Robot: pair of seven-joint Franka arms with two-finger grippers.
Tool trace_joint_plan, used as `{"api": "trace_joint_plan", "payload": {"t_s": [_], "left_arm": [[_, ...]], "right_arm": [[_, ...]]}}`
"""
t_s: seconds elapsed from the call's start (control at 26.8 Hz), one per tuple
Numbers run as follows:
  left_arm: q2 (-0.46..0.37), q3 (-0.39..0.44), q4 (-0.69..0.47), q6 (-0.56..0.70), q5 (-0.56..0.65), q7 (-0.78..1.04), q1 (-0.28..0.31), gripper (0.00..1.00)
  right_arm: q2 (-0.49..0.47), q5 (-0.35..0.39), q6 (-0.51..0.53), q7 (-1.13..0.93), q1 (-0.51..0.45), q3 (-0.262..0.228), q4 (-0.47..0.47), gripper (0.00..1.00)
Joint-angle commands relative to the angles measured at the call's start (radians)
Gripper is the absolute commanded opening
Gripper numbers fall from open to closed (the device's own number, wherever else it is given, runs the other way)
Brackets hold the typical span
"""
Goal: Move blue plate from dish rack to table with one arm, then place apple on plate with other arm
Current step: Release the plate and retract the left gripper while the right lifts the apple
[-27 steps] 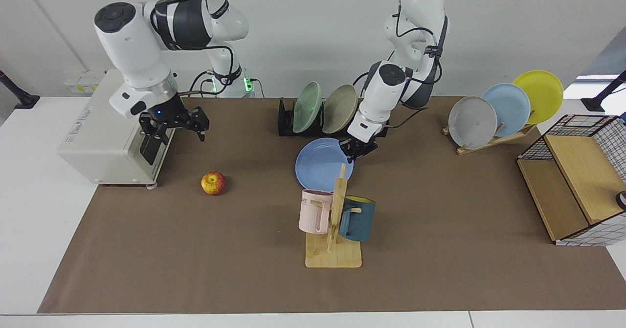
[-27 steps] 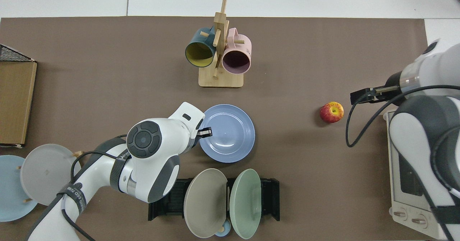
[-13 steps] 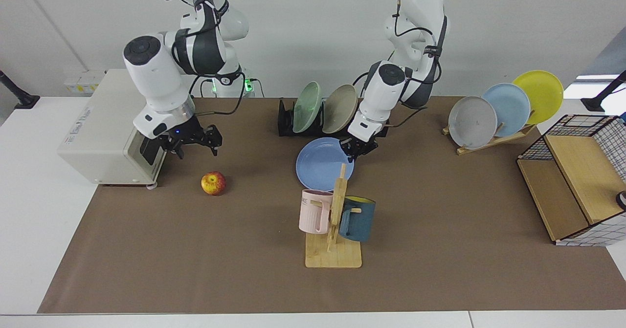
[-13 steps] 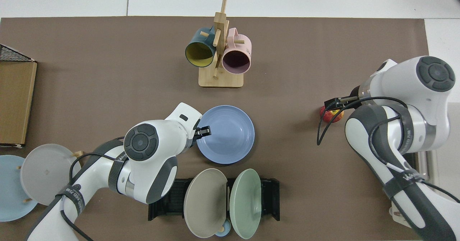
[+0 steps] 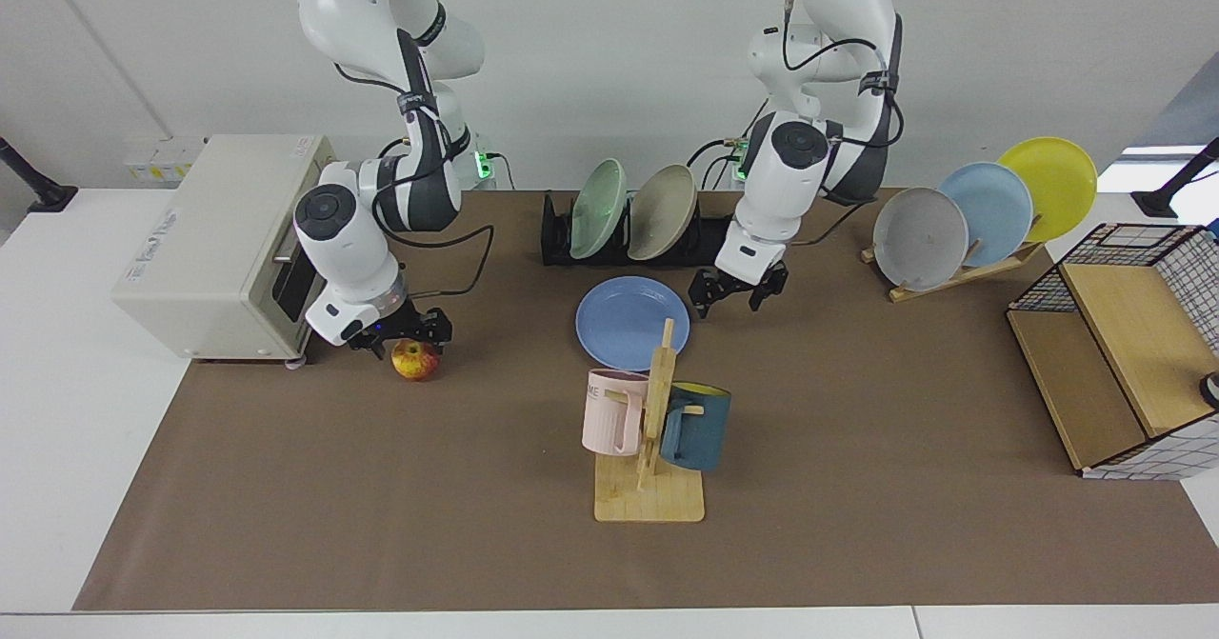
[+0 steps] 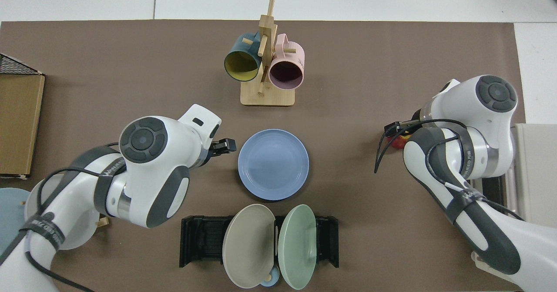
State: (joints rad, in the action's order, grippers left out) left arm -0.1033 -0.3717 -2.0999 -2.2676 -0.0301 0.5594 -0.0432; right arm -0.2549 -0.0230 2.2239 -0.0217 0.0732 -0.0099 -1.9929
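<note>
The blue plate (image 5: 631, 322) (image 6: 273, 163) lies flat on the table's brown mat (image 5: 857, 449), in front of the black dish rack (image 5: 557, 229) (image 6: 200, 242). My left gripper (image 5: 738, 294) (image 6: 224, 145) hangs open just beside the plate's rim, a small gap away, holding nothing. The apple (image 5: 415, 361) sits on the mat near the white oven. My right gripper (image 5: 405, 331) (image 6: 394, 131) is low over the apple, open, with its fingers spread at the apple's top. In the top view the apple (image 6: 397, 142) is mostly hidden under that arm.
A mint-green plate (image 5: 598, 209) and a beige plate (image 5: 662, 211) stand in the dish rack. A wooden mug stand (image 5: 649, 487) with two mugs is just in front of the blue plate. A white oven (image 5: 205, 249), a wooden plate stand (image 5: 952, 272) and a wire basket (image 5: 1114, 353) line the sides.
My left gripper let go of the plate's rim, opened and drew back from it; the plate now lies flat. My right arm swung down from beside the oven to just over the apple.
</note>
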Motion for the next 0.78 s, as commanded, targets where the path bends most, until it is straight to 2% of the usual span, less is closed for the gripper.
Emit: {"api": "trace_joint_plan", "payload": {"t_s": [0.0,0.26,0.3,0.34,0.41,0.48,0.6,0.75], "left_arm": [[0.068,0.022,0.093,0.219,0.024,-0.113,0.066,1.0],[0.092,0.168,0.279,0.56,-0.005,-0.315,0.057,1.0],[0.099,0.181,0.296,0.591,-0.005,-0.328,0.057,1.0],[0.108,0.195,0.308,0.615,-0.004,-0.332,0.057,1.0],[0.144,0.212,0.314,0.638,0.009,-0.331,0.06,1.0],[0.192,0.237,0.311,0.64,0.009,-0.342,0.072,1.0],[0.212,0.309,0.313,0.635,0.007,-0.371,0.071,1.0],[0.232,0.33,0.313,0.635,-0.002,-0.454,0.069,1.0]], "right_arm": [[-0.035,0.017,0.056,0.011,-0.009,0.004,-0.011,1.0],[-0.07,0.017,0.074,0.014,-0.007,0.004,-0.014,1.0],[-0.073,0.017,0.076,0.014,-0.006,0.004,-0.015,0.97],[-0.075,0.017,0.076,0.014,-0.006,0.004,-0.015,0.84],[-0.075,0.02,0.069,0.011,0.002,0.004,-0.014,0.4],[-0.075,0.031,0.06,0.011,0.011,0.002,-0.007,0.13],[-0.067,0.054,0.048,0.017,0.022,0.002,0.009,0.0],[-0.063,0.057,-0.001,0.02,0.039,0.002,0.048,0.0]]}}
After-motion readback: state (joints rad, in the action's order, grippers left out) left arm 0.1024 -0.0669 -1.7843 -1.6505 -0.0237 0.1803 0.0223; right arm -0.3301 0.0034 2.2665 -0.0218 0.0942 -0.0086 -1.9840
